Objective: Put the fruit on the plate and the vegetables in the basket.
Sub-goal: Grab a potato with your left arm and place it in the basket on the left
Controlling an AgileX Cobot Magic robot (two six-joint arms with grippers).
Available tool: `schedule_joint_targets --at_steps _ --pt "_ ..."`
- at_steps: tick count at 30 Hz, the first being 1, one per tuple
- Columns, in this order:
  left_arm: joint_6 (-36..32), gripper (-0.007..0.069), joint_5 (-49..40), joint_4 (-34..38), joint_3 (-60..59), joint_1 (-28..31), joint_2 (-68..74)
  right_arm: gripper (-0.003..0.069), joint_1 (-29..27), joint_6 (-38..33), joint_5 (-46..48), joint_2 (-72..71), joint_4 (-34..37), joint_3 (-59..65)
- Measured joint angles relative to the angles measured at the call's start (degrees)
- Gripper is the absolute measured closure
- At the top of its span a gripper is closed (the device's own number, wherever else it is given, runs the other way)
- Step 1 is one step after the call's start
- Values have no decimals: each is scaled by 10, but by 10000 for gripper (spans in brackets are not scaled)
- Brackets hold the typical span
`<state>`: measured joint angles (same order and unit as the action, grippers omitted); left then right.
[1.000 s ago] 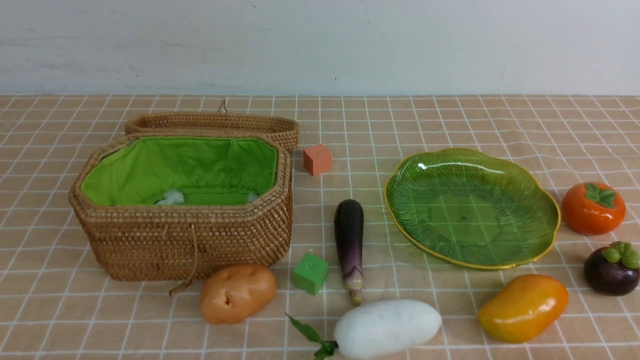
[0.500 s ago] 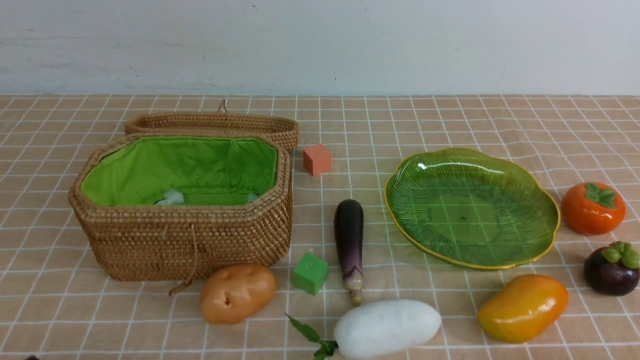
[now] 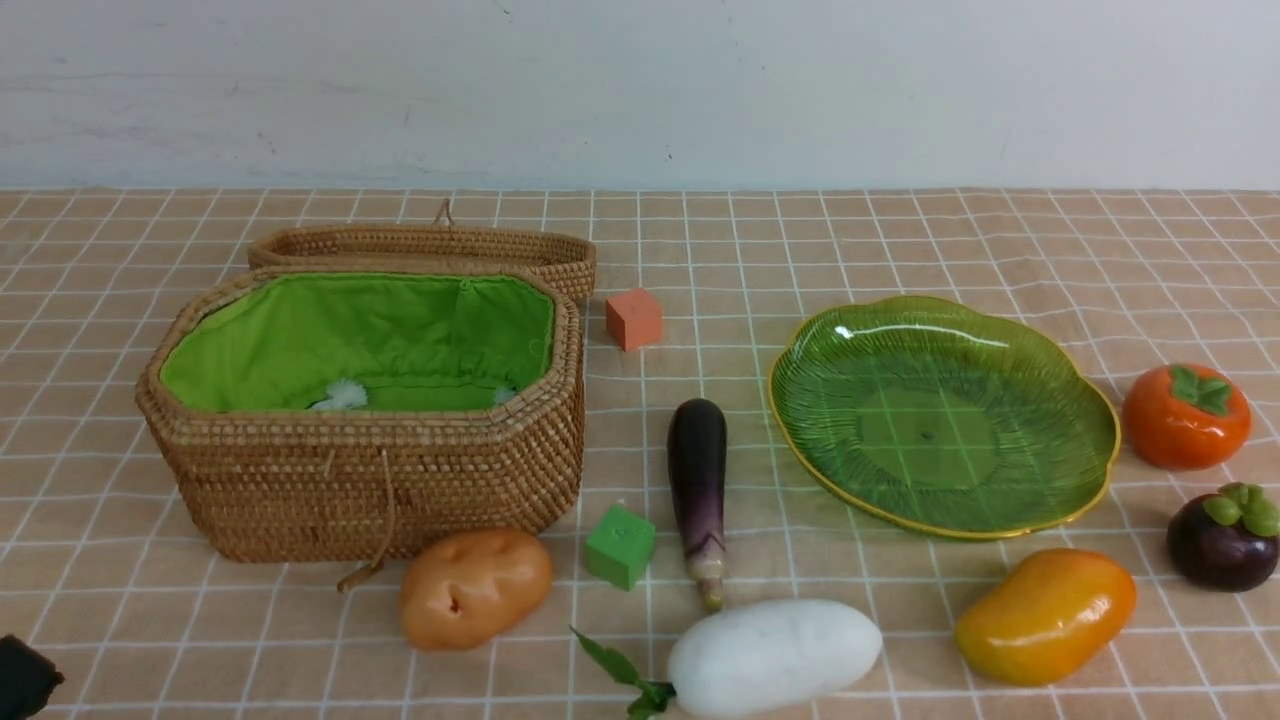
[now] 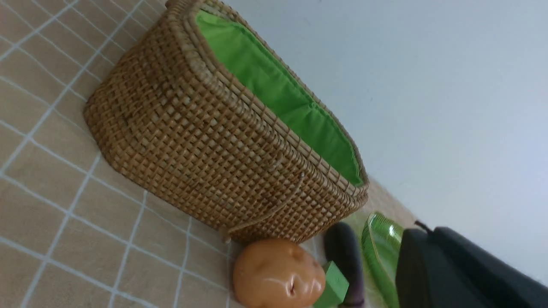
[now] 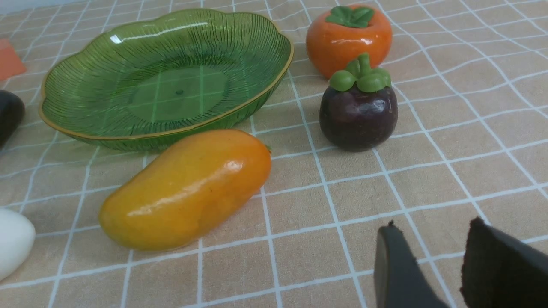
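Left pincer (image 3: 28, 678): fingers together, nothing held; potato (image 3: 476, 588) to its right, likely next, long axis slanting away rightward. Right pincer (image 5: 432, 261): fingers apart, farther off.

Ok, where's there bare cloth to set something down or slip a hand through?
Widest: behind the plate, up to the wall. Also left of the basket, and between potato and the front edge of view. Crowded: around the green cube, hemmed by potato, eggplant and radish.
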<state>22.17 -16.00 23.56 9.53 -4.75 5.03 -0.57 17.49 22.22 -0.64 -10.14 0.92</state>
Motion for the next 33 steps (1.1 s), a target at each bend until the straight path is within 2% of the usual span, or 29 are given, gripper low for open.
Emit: schedule_joint_targets --at_steps 3,4,6,7,9,10,11,15,17,20,22,23,24,27,30,33 --pt "-60 638 -48 -1 48 0 39 417 0 2 -3 0 1 0" --pt "-100 638 -100 -2 87 0 66 417 0 19 -13 0 20 2" --pt "-136 638 -141 -2 113 0 87 417 0 46 -23 0 51 3" --pt "-188 638 -195 -2 139 0 114 417 0 82 -42 0 94 5" --pt "-280 638 -249 -3 165 -8 151 417 0 125 -72 0 140 6" --pt "-287 638 -252 -3 165 -8 153 417 0 128 -76 0 140 6" --pt "-333 638 -258 3 174 -24 168 417 0 143 -111 0 157 6" --pt "-357 638 -244 19 181 -68 194 424 2 170 -142 0 196 -2" --pt "-359 638 -256 5 189 -83 222 441 12 172 -96 0 209 -30" --pt "-358 638 -303 -35 223 -104 310 494 56 109 6 27 215 -137" --pt "-361 638 -319 -56 256 -125 376 530 101 32 93 67 216 -230" --pt "-362 638 -319 -60 262 -127 382 533 110 16 103 76 218 -239" --pt "-373 638 -315 -79 282 -150 430 557 145 -43 177 112 220 -310" --pt "-377 638 -294 -136 310 -200 505 581 192 -112 288 159 226 -405" --pt "-352 638 -265 -210 330 -263 587 587 227 -138 345 187 227 -457" --pt "-311 638 -209 -299 348 -308 650 587 241 -144 353 190 225 -470"
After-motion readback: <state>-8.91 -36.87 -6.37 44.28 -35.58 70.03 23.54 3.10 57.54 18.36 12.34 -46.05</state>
